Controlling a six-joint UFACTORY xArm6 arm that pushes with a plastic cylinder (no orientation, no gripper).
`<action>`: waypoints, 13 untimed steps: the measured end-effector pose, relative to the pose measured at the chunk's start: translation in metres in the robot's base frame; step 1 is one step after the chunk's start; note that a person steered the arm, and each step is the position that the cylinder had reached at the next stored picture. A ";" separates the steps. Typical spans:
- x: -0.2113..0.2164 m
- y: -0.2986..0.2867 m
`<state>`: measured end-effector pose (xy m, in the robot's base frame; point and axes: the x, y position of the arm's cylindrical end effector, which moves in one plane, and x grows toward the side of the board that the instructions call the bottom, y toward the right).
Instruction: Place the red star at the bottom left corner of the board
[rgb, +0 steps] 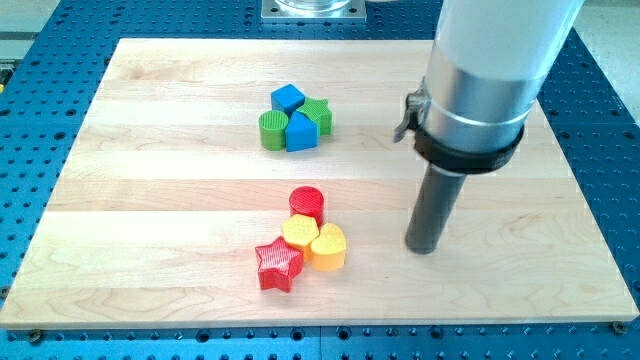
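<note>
The red star (278, 264) lies on the wooden board (150, 200) at the lower middle. It touches a yellow hexagon block (299, 232), which sits beside a yellow heart block (328, 245) and below a red cylinder (307, 203). My tip (423, 247) rests on the board to the right of this cluster, about a block's width clear of the yellow heart. The rod hangs from the large white and grey arm (480, 80) at the view's upper right.
A second cluster sits at the upper middle: a blue cube (288, 98), a green cylinder (272, 130), a blue block (301, 131) and a green star (319, 113). The board lies on a blue perforated table (40, 120).
</note>
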<state>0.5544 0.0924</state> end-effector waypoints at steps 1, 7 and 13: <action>0.007 -0.032; 0.036 -0.250; 0.049 -0.310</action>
<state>0.6038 -0.2176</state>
